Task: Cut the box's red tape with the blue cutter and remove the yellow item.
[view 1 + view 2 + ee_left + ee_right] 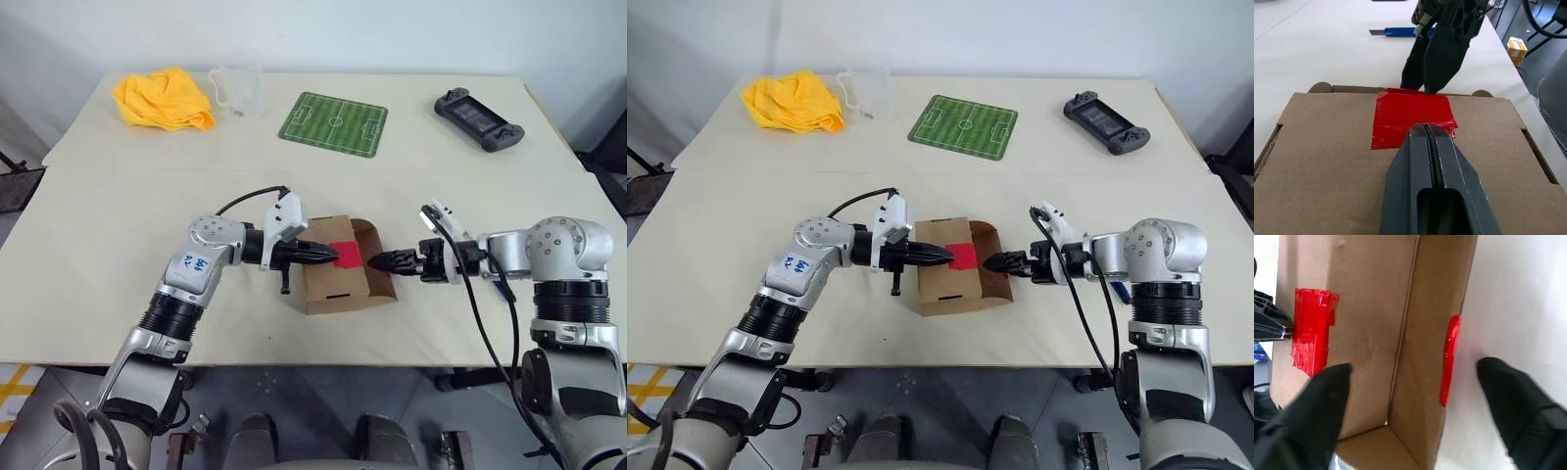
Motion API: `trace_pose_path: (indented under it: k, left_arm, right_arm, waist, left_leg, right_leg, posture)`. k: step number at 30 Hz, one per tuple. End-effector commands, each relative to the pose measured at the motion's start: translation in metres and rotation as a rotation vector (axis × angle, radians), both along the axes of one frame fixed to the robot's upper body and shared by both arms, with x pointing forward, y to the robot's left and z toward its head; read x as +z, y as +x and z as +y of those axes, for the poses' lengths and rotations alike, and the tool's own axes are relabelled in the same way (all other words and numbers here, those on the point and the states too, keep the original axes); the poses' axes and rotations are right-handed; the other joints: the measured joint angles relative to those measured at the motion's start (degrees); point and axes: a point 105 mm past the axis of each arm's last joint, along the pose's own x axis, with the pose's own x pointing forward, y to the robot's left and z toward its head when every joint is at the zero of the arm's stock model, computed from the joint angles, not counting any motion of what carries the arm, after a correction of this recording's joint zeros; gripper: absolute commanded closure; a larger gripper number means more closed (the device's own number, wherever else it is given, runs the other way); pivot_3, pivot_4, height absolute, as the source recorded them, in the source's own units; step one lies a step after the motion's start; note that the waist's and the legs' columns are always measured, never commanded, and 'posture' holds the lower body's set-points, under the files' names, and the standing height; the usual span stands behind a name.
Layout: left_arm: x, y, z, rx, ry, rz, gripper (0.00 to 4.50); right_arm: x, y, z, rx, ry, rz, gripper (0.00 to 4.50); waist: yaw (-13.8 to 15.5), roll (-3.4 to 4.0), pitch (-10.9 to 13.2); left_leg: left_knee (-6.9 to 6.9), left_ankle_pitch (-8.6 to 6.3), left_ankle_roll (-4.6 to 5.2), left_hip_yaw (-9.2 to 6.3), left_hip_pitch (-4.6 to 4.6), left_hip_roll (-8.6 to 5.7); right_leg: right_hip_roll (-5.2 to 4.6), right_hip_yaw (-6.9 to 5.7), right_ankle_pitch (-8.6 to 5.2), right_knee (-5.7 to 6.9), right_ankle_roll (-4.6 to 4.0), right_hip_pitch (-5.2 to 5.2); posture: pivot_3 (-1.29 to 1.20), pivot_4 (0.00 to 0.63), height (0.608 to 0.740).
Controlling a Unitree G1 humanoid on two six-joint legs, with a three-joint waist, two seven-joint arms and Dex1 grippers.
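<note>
The box [338, 269] lies near the front edge of the tabletop [118, 284], between the two arms, with a flap standing open on its right side. The red tape [345, 254] sits on the box's top face, and in the right wrist view a second strip of red shows along the edge of the open flap.

The left claw [328, 255] reaches in from the left with its two black fingers pressed shut, their joined tip resting at the near edge of the red tape; it has hold of nothing. The right claw [377, 262] comes in from the right at the open flap. Its fingers [1317, 406] stand apart, one over the box's top face close to the tape and the other over the bare tabletop beside the flap, with nothing gripped between them.

In the left wrist view the blue cutter [1400, 32] lies flat on the tabletop beyond the right claw, well apart from the box.

Farther back lie a green mat printed like a football pitch [334, 123], a dark handheld game console [478, 118], a clear plastic cup [235, 90] and a crumpled yellow cloth [165, 99].
</note>
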Motion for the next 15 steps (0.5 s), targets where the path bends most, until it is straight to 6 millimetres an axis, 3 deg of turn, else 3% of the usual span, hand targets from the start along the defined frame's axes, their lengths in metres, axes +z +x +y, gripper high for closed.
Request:
trace_pose_path:
  k: [1,3,12,15]
  left_arm:
    - [-0.004,-0.001,0.002,0.004,0.031,0.002,4.5]
    - [-0.005,-0.002,0.003,0.007,0.03,0.004,4.5]
    - [-0.009,-0.003,0.006,0.012,0.035,0.014,4.5]
    - [-0.009,-0.003,0.006,0.011,0.035,0.013,4.5]
  right_arm:
    - [-0.007,0.001,0.003,0.002,0.012,0.021,1.61]
    - [-0.01,0.003,0.003,-0.001,0.017,0.027,2.24]
    - [-0.019,-0.004,0.023,0.088,0.054,0.042,2.24]
    - [-0.015,-0.003,0.023,0.085,0.061,0.033,3.11]
  waist:
    - [0.0,0.0,0.0]
    - [0.0,0.0,0.0]
    - [-0.4,0.03,0.0]
    - [-0.4,0.03,0.0]
  left_leg:
    - [0.0,0.0,0.0,0.0,0.01,0.0]
    - [0.0,0.0,0.0,0.0,0.0,0.0]
    - [-0.04,0.0,0.0,0.0,0.11,0.0]
    - [-0.04,0.0,-0.01,0.0,0.12,0.0]
  right_leg:
    - [0.0,0.0,0.0,0.01,0.0,0.0]
    - [0.0,0.0,0.0,0.01,0.0,0.0]
    - [0.0,0.0,0.0,0.03,0.0,0.04]
    - [0.0,0.01,0.0,0.04,0.0,0.05]
  posture:
    - [0.0,0.15,0.74]
    - [0.0,0.15,0.74]
    - [0.0,0.15,0.74]
    - [0.0,0.15,0.74]
